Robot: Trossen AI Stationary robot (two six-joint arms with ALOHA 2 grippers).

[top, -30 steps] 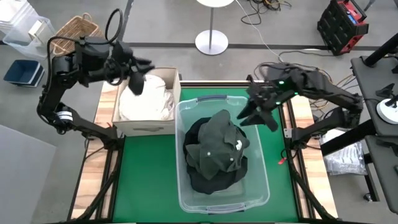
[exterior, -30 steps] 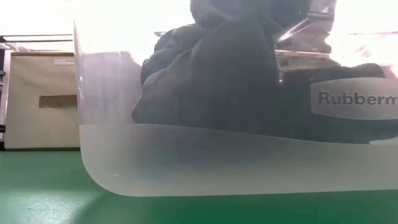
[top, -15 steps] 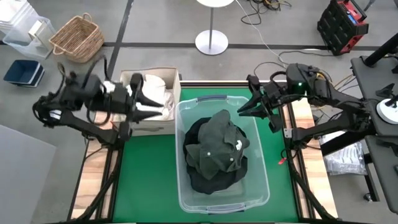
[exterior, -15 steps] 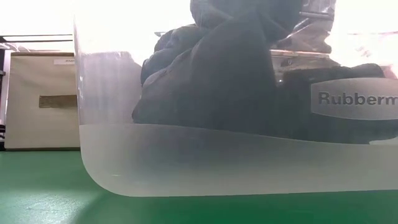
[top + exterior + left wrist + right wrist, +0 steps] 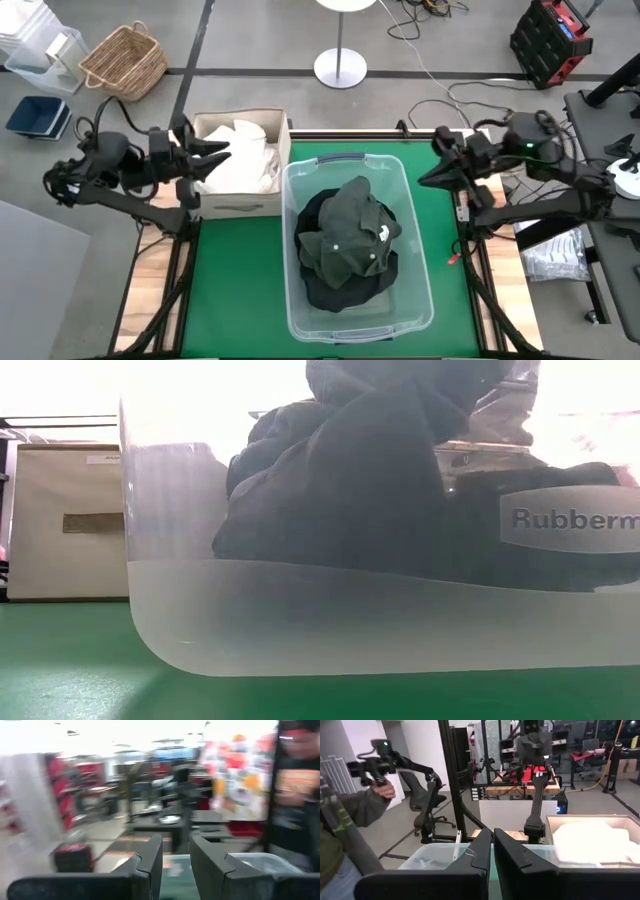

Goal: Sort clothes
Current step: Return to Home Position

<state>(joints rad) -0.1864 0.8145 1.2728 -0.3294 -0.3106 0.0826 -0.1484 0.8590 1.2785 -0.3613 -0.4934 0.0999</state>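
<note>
**Where do the clothes lie right now?**

— All of them are binned, as far as I can see. The dark green shirt (image 5: 350,232) is heaped on a black garment (image 5: 335,292) inside the clear tub (image 5: 296,300). The white clothes (image 5: 240,165) fill the cardboard box (image 5: 235,207) just beside the tub's left wall. I see nothing loose on the green mat (image 5: 235,290) around the tub.

**And your hands?**

— Both carry nothing. My left gripper (image 5: 220,152) hangs left of the tub, over the box's outer edge, with its fingers (image 5: 150,857) a little apart. My right gripper (image 5: 432,170) sits off the tub's far right corner, outside the rim, with its fingers (image 5: 480,852) pressed almost together.

**So what is left to do?**

— I judge the sorting done, so only the retreat to rest remains. To do it well, I would draw each arm away from the tub and go up before going back. That way no finger clips the tub's rim or snags the white pile beside it. I would move slowly, because the tub is light and a knock could slide it.
</note>
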